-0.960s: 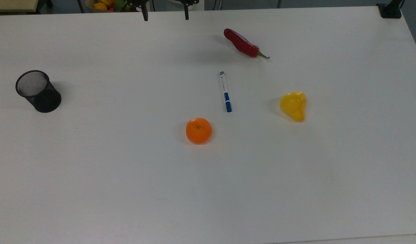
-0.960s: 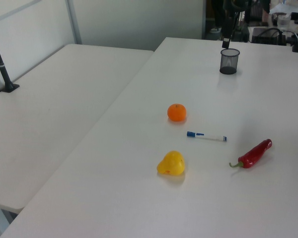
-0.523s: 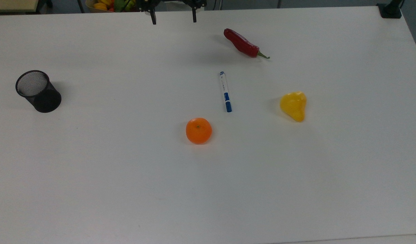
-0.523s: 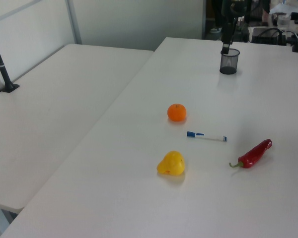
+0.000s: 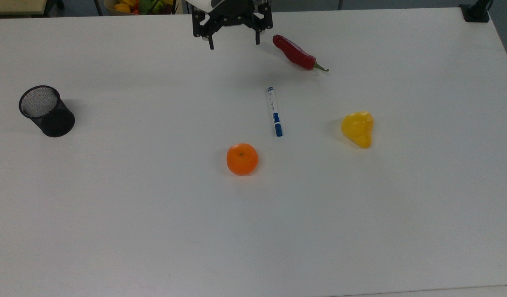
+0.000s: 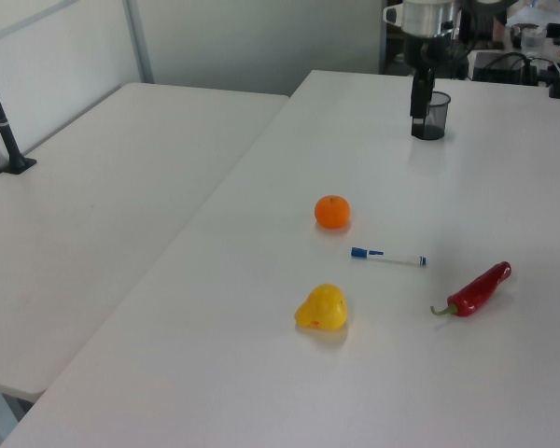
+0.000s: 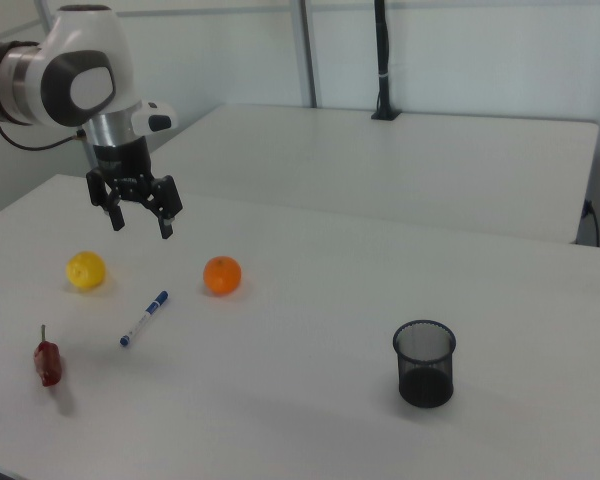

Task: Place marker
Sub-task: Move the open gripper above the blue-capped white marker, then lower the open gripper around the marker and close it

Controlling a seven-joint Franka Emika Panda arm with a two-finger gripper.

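The marker (image 5: 274,111) lies flat on the white table, white barrel with a blue cap, between the red chilli and the orange; it also shows as the marker (image 6: 388,257) and the marker (image 7: 144,318). My gripper (image 5: 234,43) hangs in the air near the top view's upper edge, above and to the left of the marker, well apart from it. Its fingers are spread wide with nothing between them, as the gripper (image 7: 140,223) also shows. In the left view the gripper (image 6: 418,101) stands in front of the mesh cup.
A black mesh pen cup (image 5: 46,111) stands at the top view's left. A red chilli (image 5: 297,53), a yellow pepper (image 5: 358,129) and an orange (image 5: 242,159) lie around the marker. A bowl of fruit (image 5: 131,5) sits beyond the table's far edge.
The gripper has come down and to the top view's right, further into the picture and nearer the marker, still open. The objects on the table have not moved.
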